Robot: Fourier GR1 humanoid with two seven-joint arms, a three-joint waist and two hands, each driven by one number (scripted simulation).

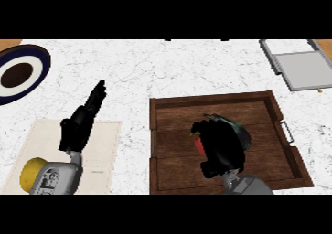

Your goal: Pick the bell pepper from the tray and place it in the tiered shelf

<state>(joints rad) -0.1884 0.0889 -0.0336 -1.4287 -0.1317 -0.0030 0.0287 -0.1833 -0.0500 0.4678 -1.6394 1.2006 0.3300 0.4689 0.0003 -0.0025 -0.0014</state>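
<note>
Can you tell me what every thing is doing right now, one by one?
Red bell pepper: in the tray, mostly hidden under the right hand.
Black right hand: curled round the pepper.
Black left hand: open, fingers straight, over the beige mat.
Brown wooden tray: flat on the counter.
Grey metal tiered shelf: nothing visible on it.
Blue-and-white round plate: on the counter, at the left edge.

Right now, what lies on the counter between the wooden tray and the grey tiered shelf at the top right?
Head view: only bare white marble counter lies between the tray and the shelf; nothing stands in that stretch.
</note>
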